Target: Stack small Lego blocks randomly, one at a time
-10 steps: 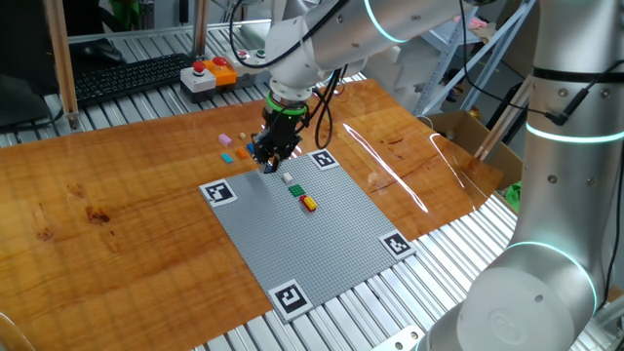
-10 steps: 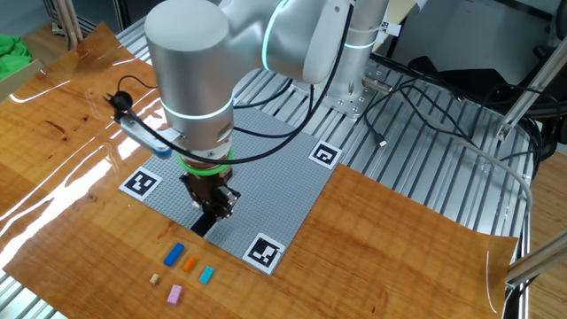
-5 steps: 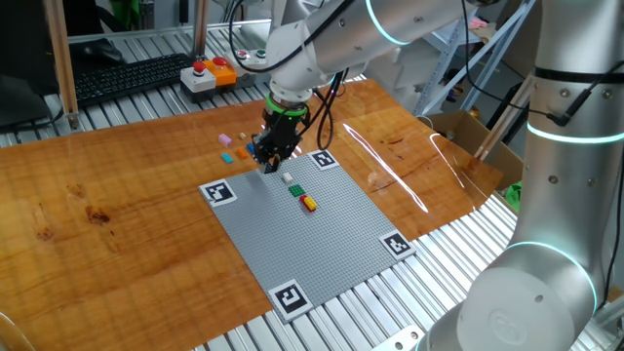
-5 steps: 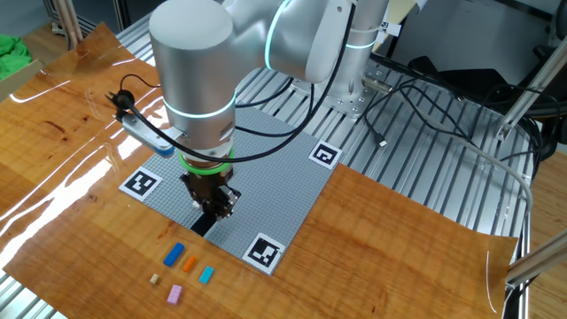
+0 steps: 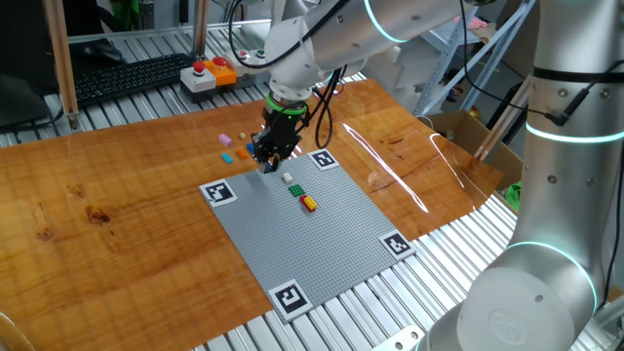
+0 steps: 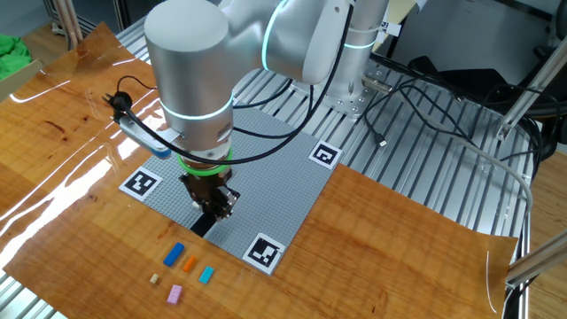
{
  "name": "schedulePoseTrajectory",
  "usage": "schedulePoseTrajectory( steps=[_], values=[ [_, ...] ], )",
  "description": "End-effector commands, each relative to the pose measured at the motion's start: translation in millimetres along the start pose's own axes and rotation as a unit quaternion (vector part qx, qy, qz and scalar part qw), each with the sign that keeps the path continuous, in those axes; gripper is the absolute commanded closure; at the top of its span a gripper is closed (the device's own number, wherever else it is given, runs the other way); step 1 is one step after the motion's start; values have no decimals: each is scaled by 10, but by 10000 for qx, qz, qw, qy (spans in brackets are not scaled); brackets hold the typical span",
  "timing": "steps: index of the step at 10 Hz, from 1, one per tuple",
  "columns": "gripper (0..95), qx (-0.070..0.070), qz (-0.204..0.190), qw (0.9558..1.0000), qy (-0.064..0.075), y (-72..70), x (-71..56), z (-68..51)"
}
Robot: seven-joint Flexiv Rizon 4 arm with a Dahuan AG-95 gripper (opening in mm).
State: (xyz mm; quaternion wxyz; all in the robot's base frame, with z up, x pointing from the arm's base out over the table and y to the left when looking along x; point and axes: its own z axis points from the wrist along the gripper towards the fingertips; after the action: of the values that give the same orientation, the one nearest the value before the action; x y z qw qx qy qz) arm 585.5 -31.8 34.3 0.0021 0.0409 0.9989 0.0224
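Lego blocks [image 6: 174, 254] loose beside baseplate [image 6: 266, 177]; gripper [image 6: 213, 211] low (prob. shut)

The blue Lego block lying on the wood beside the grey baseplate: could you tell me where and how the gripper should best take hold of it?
The blue Lego block lies flat and alone on the wooden table, clear of the orange block. Probably best to come straight down from above and close the fingers across its two long side faces, at mid-length, since it is elongated and the narrow width suits the gripper.

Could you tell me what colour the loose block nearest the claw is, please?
Blue, clearest in the other fixed view.
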Motion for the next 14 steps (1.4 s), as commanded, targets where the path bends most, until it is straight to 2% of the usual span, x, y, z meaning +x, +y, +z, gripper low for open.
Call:
schedulePoseTrajectory(
  steps=[1,5,6,10,14],
  values=[
    [950,-63,26,10000,26,-46,269,-37],
    [950,-92,-30,10000,-19,-134,771,13],
    [950,-125,-51,9999,-21,-157,846,28],
    [950,-188,-171,9997,-43,-201,1003,54],
    [950,-149,-226,9996,-55,-157,1097,50]
  ],
)
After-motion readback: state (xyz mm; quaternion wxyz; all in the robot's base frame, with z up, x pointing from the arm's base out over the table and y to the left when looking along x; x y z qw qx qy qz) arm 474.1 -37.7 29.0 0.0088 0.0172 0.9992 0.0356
